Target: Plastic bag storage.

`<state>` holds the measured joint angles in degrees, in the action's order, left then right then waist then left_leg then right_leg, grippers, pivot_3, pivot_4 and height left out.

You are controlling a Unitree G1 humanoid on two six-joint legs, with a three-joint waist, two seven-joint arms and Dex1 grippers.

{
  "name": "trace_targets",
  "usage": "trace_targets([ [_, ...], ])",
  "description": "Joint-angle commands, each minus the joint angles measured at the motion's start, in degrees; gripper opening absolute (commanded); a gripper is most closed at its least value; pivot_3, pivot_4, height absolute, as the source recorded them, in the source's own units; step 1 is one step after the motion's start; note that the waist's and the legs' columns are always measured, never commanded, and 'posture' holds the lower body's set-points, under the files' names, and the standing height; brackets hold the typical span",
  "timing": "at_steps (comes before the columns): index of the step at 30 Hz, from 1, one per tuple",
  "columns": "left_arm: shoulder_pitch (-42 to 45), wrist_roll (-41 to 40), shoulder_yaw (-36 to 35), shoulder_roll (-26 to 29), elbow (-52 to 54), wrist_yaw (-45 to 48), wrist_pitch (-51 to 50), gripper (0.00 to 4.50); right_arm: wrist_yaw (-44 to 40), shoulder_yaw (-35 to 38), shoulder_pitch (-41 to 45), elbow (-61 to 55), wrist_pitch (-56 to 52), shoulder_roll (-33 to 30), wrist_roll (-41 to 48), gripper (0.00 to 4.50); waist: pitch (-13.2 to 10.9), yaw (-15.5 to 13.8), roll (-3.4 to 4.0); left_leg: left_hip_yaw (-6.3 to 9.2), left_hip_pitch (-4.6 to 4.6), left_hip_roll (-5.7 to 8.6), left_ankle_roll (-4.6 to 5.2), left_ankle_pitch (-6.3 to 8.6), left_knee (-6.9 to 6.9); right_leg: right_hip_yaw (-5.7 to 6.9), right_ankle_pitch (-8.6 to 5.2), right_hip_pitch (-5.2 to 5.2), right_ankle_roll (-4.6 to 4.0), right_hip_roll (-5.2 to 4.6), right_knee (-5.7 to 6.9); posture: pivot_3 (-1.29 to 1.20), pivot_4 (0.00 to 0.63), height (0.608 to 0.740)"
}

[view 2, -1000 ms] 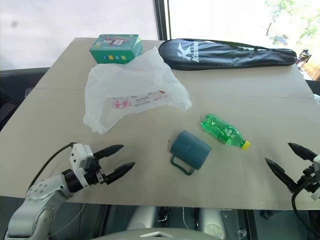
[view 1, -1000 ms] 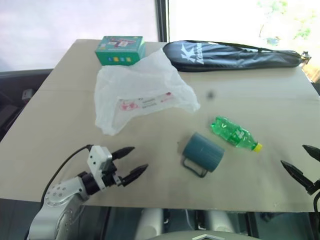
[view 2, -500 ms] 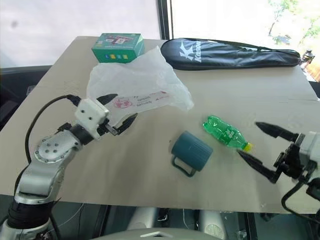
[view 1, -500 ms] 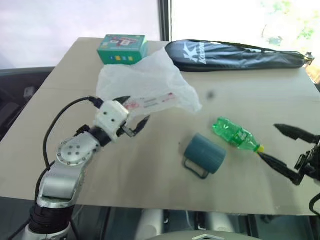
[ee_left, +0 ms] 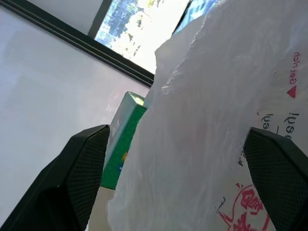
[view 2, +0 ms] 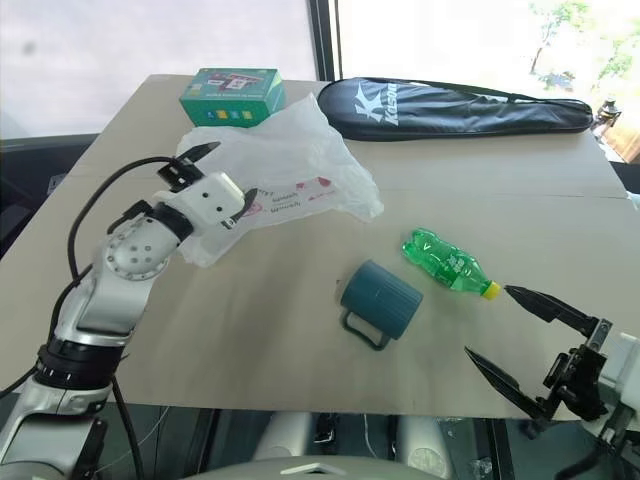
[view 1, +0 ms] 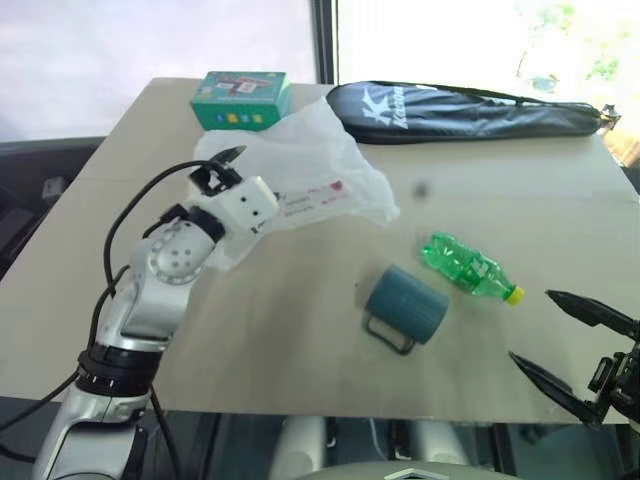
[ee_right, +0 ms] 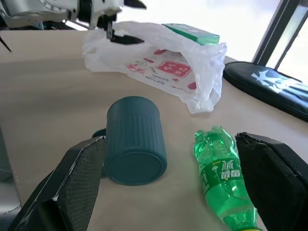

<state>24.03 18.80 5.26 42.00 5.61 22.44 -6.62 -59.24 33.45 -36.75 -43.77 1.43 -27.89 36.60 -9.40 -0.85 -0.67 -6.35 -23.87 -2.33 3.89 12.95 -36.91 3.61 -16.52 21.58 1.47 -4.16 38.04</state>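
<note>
Left gripper (view 2: 222, 178): while its 2 fingers are gaping, it is hovering at the bag (view 2: 290, 160).
Right gripper (view 2: 515, 340): gaping, gripping nothing, near the bottle (view 2: 447, 263).

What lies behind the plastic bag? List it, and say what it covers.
A green box sits behind the plastic bag, its near corner hidden. The black racket cover lies beside it. Anything under the bag is covered.

Green box (view 1: 242, 98), racket cover (view 1: 465, 109) – far edge; mug (view 1: 405, 306), bottle (view 1: 467, 267) – mid-table.

A pale beige desk (view 1: 560, 200) fills the frame; behind it, bright windows (view 1: 450, 30) split by a dark frame post (view 1: 323, 40) at top centre.
</note>
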Motion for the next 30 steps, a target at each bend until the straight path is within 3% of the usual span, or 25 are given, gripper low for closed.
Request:
trace_targets([
  [1,2.2,0.6,0.2,-0.3,-1.7,1.2,0.5,4.43,1.1,-1.2,0.2,-1.6,5.4,2.5,-1.1,4.50,0.0,0.0,-0.02,0.00,-0.01,0.00,0.00,0.00,0.01,0.00,0.00,0.00,0.00,0.00,0.00,0.00,0.150,0.740],
  [7,2.9,1.3,0.9,-1.1,-3.1,2.1,0.3,4.43,3.6,-4.4,1.5,-1.9,7.2,4.3,-0.1,4.50,0.0,0.0,-0.04,-0.03,-0.03,0.03,0.00,0.00,-0.06,-0.02,0.00,-0.01,0.01,-0.02,-0.01,0.00,0.150,0.740],
  [13,4.0,3.0,2.4,-1.8,-5.3,2.7,-0.1,4.43,6.9,-6.3,6.1,-3.1,5.4,1.9,2.0,4.50,0.0,0.0,-0.04,-0.01,-0.03,0.02,0.00,0.00,-0.15,-0.01,0.01,-0.02,0.01,0.00,0.06,0.00,0.150,0.740],
  [15,4.8,2.5,2.4,-2.6,-5.6,3.3,-0.6,4.20,7.6,-7.6,7.2,-3.8,4.1,0.5,1.8,4.50,0.0,0.0,-0.04,-0.01,-0.03,0.02,0.01,0.00,-0.19,-0.01,0.01,-0.03,0.01,0.00,0.08,0.00,0.150,0.740],
  [18,6.2,0.2,1.1,-4.2,-4.2,4.4,-3.3,3.32,9.6,-9.9,9.4,-4.1,3.1,-0.9,-2.5,4.50,0.0,-0.1,-0.08,0.00,-0.05,0.02,0.01,-0.01,-0.24,0.01,0.01,-0.04,0.01,0.00,0.12,0.00,0.150,0.740],
  [21,8.4,-4.3,-1.8,-6.6,-1.7,6.4,-8.4,1.95,15.4,-12.6,12.3,-3.7,-0.9,-2.4,-11.1,4.50,0.0,0.0,-0.10,0.02,-0.06,0.02,0.01,-0.01,-0.31,0.03,0.01,-0.03,0.01,0.01,0.17,0.00,0.150,0.740],
  [25,11.4,-9.9,-4.5,-9.3,1.0,8.4,-16.3,0.04,16.8,-15.8,11.4,-4.3,-5.5,-7.4,-21.8,4.50,0.0,0.0,-0.14,0.04,-0.11,0.05,0.01,-0.01,-0.48,0.03,0.00,0.03,0.02,0.01,0.41,0.00,0.150,0.740],
  [30,14.9,-14.2,-6.3,-10.7,3.6,9.3,-24.9,0.04,18.6,-19.7,15.3,-7.3,-22.0,-12.8,-17.5,4.50,0.0,0.1,-0.18,0.02,-0.07,0.06,0.00,-0.02,-0.55,-0.02,-0.01,0.02,0.02,0.07,0.56,0.00,0.150,0.740],
])
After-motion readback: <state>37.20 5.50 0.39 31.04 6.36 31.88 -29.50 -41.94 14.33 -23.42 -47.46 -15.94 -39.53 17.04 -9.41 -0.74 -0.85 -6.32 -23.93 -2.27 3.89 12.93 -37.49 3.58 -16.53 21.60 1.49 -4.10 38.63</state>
